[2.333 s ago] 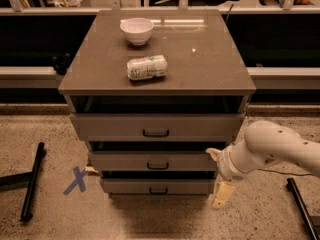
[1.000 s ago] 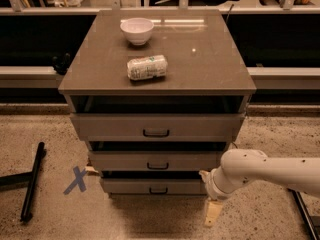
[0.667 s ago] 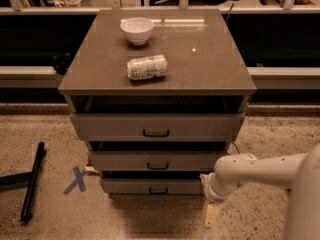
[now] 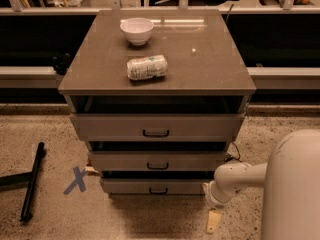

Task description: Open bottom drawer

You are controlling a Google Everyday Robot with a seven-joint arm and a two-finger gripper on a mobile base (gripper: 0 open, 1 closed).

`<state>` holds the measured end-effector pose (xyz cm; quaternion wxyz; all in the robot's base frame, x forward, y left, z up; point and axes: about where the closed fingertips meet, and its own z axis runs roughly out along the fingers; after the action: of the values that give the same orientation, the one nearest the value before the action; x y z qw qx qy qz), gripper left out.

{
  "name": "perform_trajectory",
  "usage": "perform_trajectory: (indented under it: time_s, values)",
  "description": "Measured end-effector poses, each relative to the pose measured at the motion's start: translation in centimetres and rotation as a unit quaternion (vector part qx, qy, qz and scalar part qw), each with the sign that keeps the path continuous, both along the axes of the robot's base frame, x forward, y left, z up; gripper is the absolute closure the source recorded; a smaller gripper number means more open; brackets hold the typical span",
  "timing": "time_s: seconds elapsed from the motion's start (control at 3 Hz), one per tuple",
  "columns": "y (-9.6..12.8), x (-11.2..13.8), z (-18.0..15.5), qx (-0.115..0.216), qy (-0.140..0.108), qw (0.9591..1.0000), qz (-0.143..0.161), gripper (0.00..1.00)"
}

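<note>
The bottom drawer (image 4: 150, 186) is the lowest and narrowest of three grey-brown drawer fronts, with a small black bar handle (image 4: 158, 191) at its centre. All three fronts stick out a little, stepped. My gripper (image 4: 213, 220) hangs low over the floor at the drawer's lower right, below my white wrist (image 4: 220, 191). It is apart from the handle, to its right and nearer the camera.
The middle drawer (image 4: 158, 160) and top drawer (image 4: 156, 127) sit above. On the cabinet top (image 4: 210, 59) are a white bowl (image 4: 137, 30) and a lying can (image 4: 147, 67). A blue tape X (image 4: 76, 179) and a black stand leg (image 4: 31, 183) lie on the floor at left. My white arm (image 4: 292, 189) fills the lower right.
My arm has swung in from the right and downward, moving the gripper left toward the bottom drawer's right corner. The arm's upper part now fills the lower right. The drawers have not moved.
</note>
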<state>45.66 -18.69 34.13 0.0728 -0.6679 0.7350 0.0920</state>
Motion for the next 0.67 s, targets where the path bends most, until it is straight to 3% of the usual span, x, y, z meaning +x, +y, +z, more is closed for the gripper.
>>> perform_trajectory:
  time_s: [0.67]
  values:
    - [3.1, 7.0, -8.4, 0.032, -0.058, 0.9964, 0.053, 0.00]
